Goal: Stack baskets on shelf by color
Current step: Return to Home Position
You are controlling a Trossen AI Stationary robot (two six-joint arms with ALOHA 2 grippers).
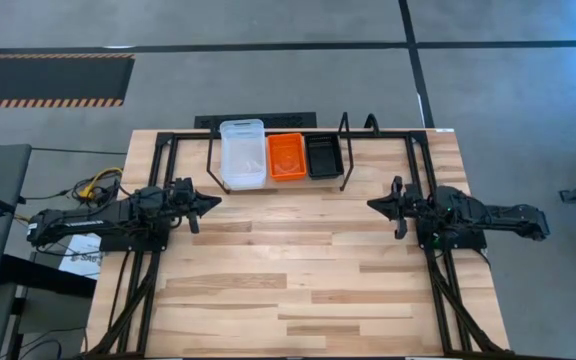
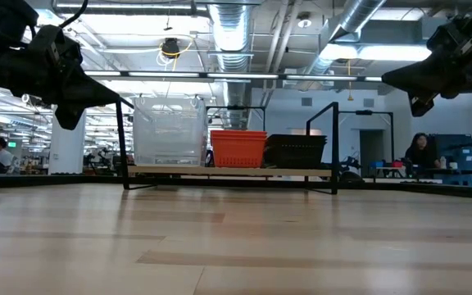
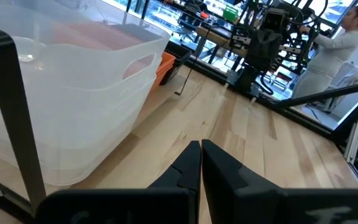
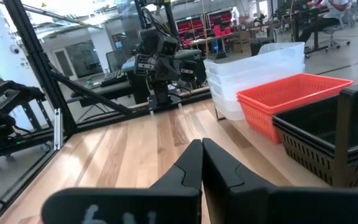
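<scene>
The shelf (image 1: 280, 182) stands at the table's far edge, its wooden board in a black wire frame. Three stacks of baskets rest on it by their bottoms: clear baskets (image 1: 242, 153) on the left, orange-red baskets (image 1: 287, 157) in the middle, black perforated baskets (image 1: 324, 155) on the right. In the low view the clear stack (image 2: 169, 131) is the tallest, beside the orange-red stack (image 2: 238, 148) and the black stack (image 2: 295, 151). My left gripper (image 1: 214, 202) hovers shut at the table's left, holding nothing. My right gripper (image 1: 374, 204) hovers shut at the right, holding nothing.
Black frame rails (image 1: 158, 160) run along the table's left and right sides. The slat tabletop (image 1: 288, 280) lies bare between the arms and toward the near edge. A screen and cables (image 1: 93, 185) sit left of the table. People (image 2: 420, 156) sit in the room beyond.
</scene>
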